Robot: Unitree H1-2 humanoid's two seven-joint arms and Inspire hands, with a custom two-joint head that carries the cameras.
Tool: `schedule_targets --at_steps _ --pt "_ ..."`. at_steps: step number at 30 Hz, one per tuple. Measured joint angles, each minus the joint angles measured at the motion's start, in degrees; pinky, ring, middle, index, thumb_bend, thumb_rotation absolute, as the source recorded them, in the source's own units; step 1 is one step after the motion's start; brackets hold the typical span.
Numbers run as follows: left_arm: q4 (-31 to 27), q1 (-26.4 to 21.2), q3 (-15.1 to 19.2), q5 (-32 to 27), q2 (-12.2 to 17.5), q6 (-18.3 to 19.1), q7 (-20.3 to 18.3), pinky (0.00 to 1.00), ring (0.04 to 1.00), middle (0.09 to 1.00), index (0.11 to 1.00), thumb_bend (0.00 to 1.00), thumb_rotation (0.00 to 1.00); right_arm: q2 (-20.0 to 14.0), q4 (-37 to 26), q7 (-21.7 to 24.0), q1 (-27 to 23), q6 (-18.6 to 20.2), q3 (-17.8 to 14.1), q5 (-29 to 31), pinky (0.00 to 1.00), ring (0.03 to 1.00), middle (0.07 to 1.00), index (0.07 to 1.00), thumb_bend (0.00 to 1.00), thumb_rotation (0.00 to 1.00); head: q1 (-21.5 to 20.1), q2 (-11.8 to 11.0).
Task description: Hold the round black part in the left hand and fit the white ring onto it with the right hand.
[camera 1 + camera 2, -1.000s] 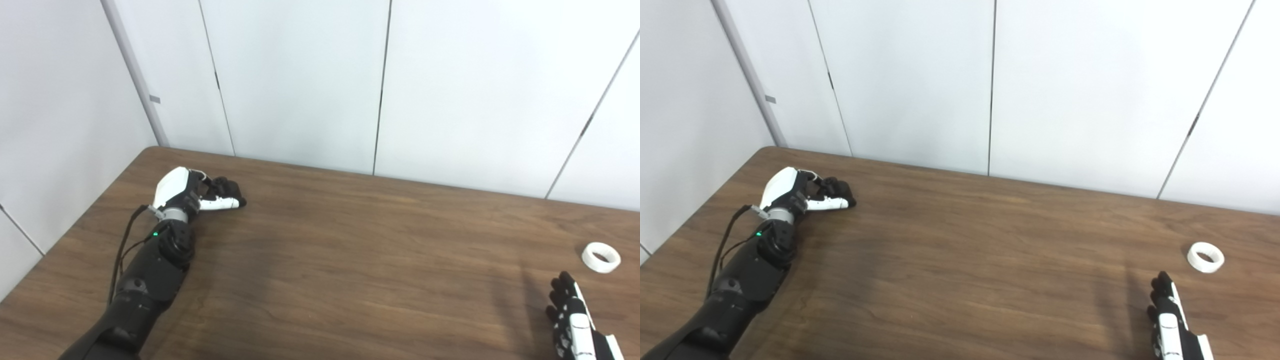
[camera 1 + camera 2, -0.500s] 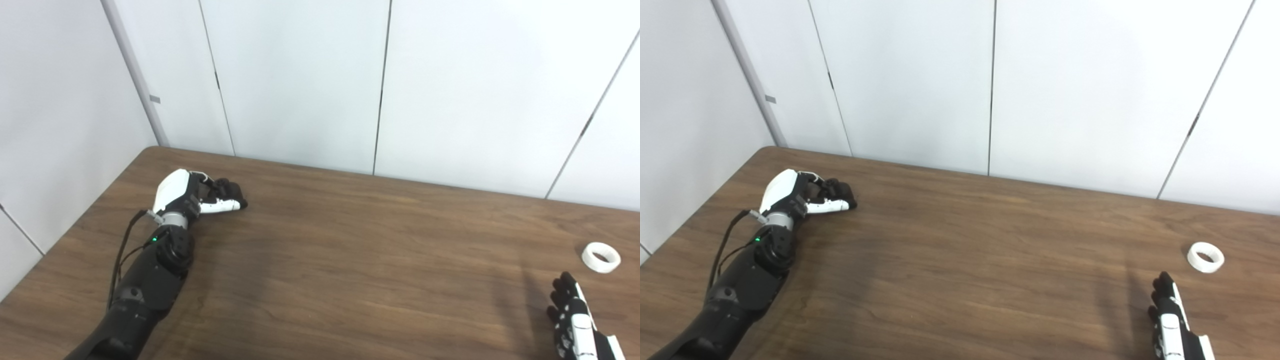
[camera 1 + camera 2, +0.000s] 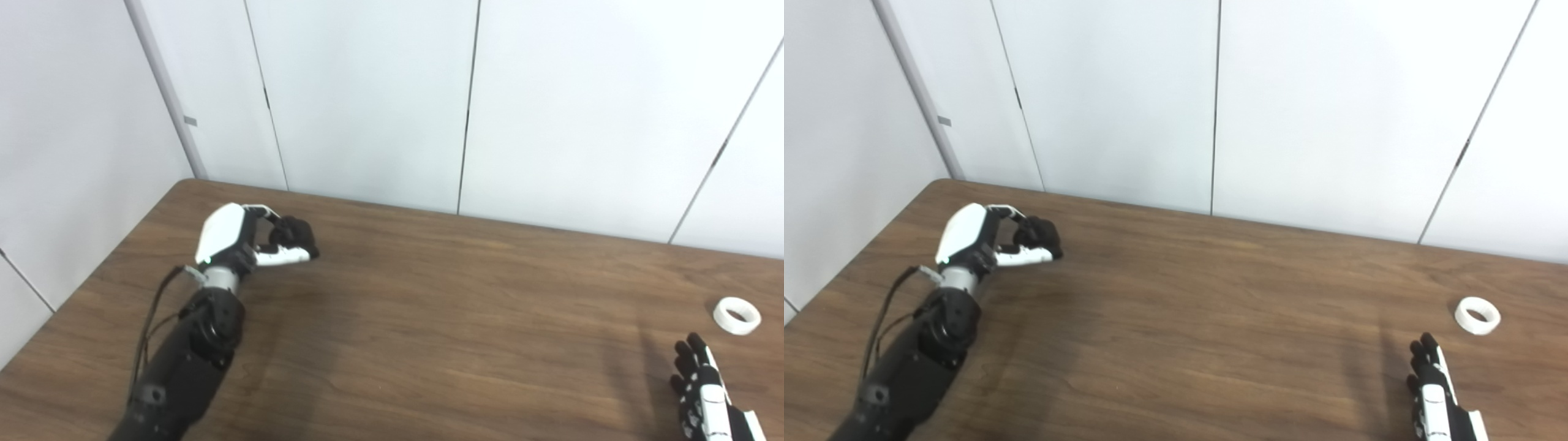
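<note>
My left hand (image 3: 245,242) has its fingers (image 3: 269,215) curled around the round black part (image 3: 295,233), over the far left of the wood-grain brown table (image 3: 429,318). My right hand (image 3: 704,395) lies flat, fingers spread, holding nothing; the small white ring (image 3: 737,315) sits just beyond it.

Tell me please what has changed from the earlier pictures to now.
The left hand, shut on the round black part, has lifted off the table and moved a little right, toward the middle. The white ring lies where it was, untouched, and the right hand waits open just short of it, almost unmoved.
</note>
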Motion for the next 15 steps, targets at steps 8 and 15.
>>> schedule_targets --at_steps 8,15 --pt "-9.4 4.2 -4.0 6.6 -3.2 1.6 -1.6 1.00 0.894 0.789 0.485 0.52 0.05 0.1 -0.5 -0.4 -0.1 0.0 0.2 -0.7 1.00 0.995 0.978 0.999 0.32 1.00 -0.9 0.2" --pt "-15.6 7.6 -8.8 13.3 -6.2 1.7 -3.8 1.00 0.897 0.793 0.484 0.52 0.05 0.1 -0.5 -0.4 -0.1 0.4 0.2 -0.7 1.00 0.998 0.982 1.000 0.33 1.00 -1.9 0.4"
